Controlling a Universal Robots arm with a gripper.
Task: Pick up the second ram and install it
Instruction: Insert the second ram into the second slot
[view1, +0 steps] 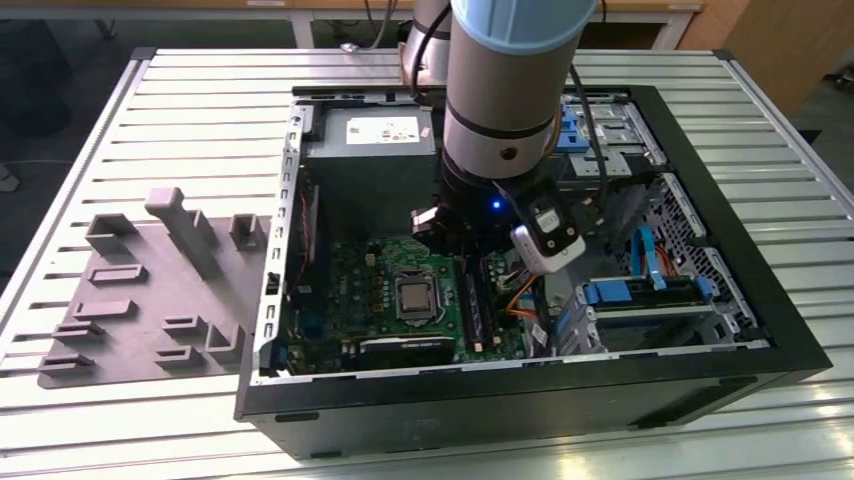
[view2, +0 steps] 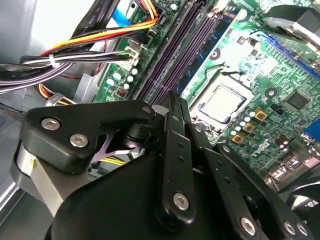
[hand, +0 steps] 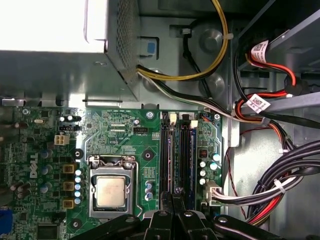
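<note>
Gripper (hand: 172, 200) fingers pressed together over the motherboard slots (hand: 177, 155), apparently seating the second ram (view2: 172, 55); latching unconfirmed.

We see a green motherboard (hand: 125, 145) dotted with pale capacitors and a silver processor (hand: 110, 191) at its centre. The memory slots (hand: 177, 155) are black, with pale end clips. The computer case (view1: 747, 330) is black outside and grey metal within. Cables (hand: 200, 70) run yellow, red, black and white; in the second wrist view an orange one (view2: 100, 37) joins them. Our hand (view2: 172, 150) is matt black with silver screws. The tray (view1: 147, 300) is plain grey, on a ribbed, pale silver surface (view1: 200, 90). Drive bays (view1: 627, 292) show blue clips.
</note>
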